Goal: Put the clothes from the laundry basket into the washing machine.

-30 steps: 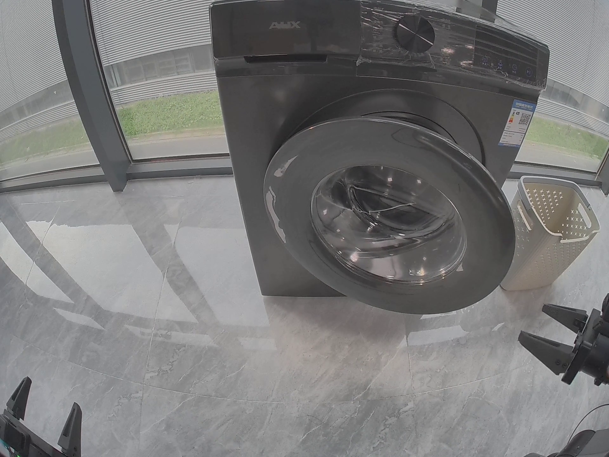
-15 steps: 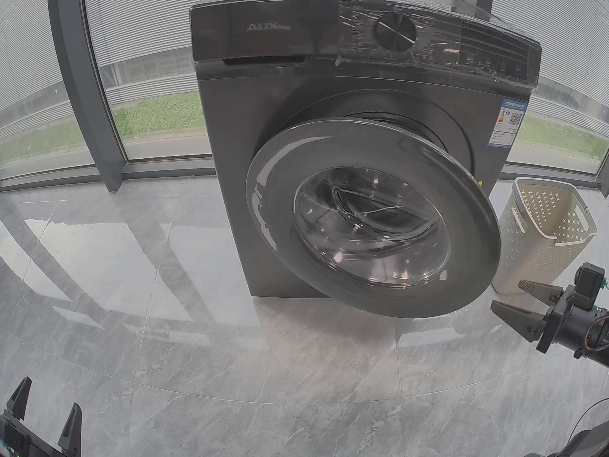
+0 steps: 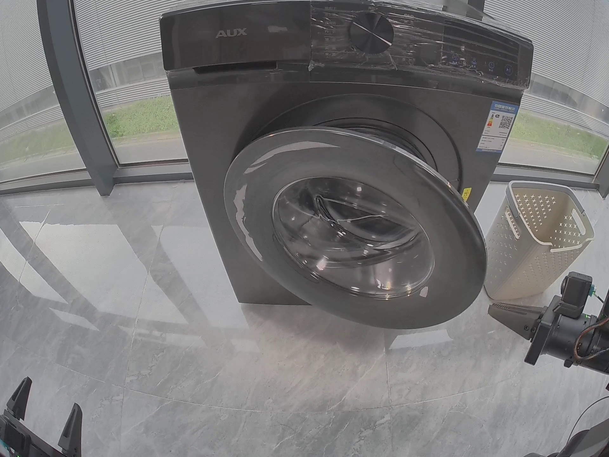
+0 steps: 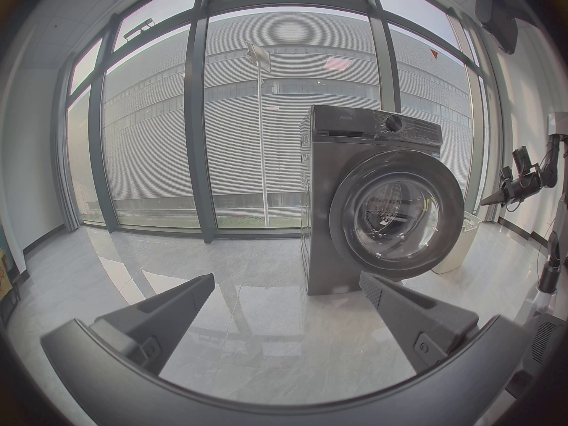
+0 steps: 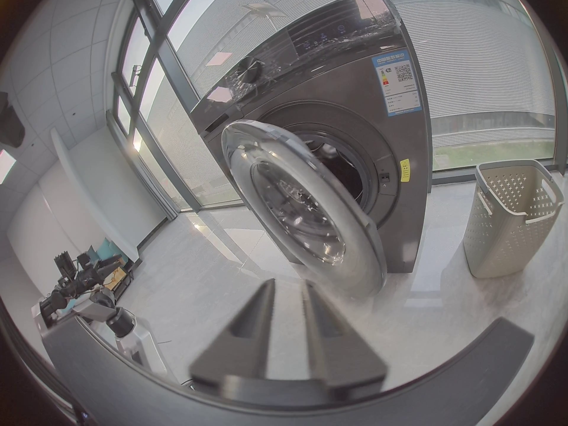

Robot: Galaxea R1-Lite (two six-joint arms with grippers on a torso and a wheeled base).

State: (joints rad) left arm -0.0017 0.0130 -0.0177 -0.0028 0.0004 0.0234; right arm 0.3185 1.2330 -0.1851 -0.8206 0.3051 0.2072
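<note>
The grey washing machine (image 3: 209,134) stands by the windows, its round glass door (image 3: 355,230) swung open toward me. The dark drum opening (image 5: 340,170) shows behind the door. A cream perforated laundry basket (image 3: 539,242) stands on the floor just right of the machine; the part of its inside that I see is bare wall. My right gripper (image 3: 493,312) hangs low in front of the basket, its fingers nearly together and holding nothing. My left gripper (image 3: 44,404) sits low at the near left, open and empty, far from the machine.
Glossy grey marble floor (image 3: 190,325) spreads wide in front and to the left of the machine. Tall windows with dark frames (image 3: 70,84) run behind it. The open door overhangs the floor between me and the drum.
The whole head picture shifted, so the camera moved nearer and rightward. My right gripper moved toward the basket's front and its fingers closed from wide apart. The left gripper moved along with my body.
</note>
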